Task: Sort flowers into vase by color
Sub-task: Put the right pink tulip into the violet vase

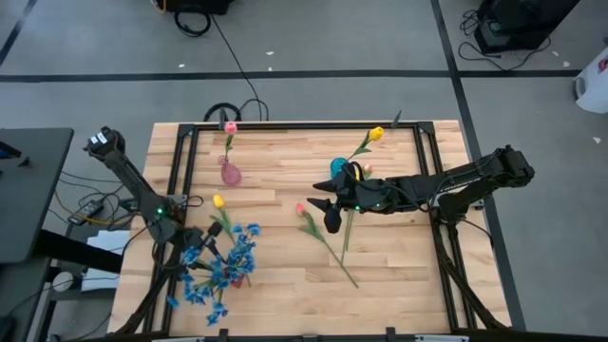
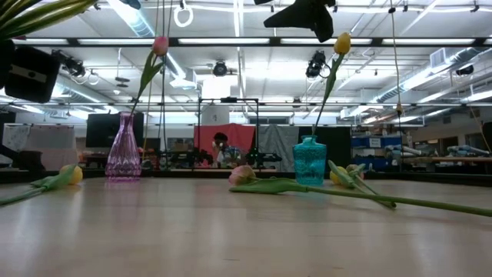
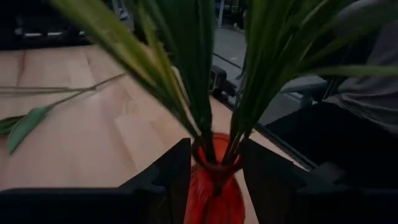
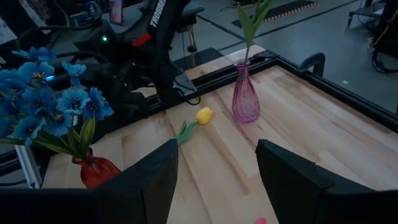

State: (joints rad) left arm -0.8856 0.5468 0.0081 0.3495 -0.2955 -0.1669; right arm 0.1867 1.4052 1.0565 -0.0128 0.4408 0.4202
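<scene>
STEP: blue sprays (image 1: pixel 220 271) seated in red vase (image 3: pixel 213 193), bench 7 o'clock | LEFT end effector (image 3: pixel 214 171) straddles vase neck (contact unclear) | RIGHT end effector (image 4: pixel 216 171) wide, empty, centre | NEXT: grasp pink tulip (image 1: pixel 302 211)

Grey floor (image 1: pixel 332 38), perhaps taped; strip-lit ceiling (image 2: pixel 246 42)
</scene>
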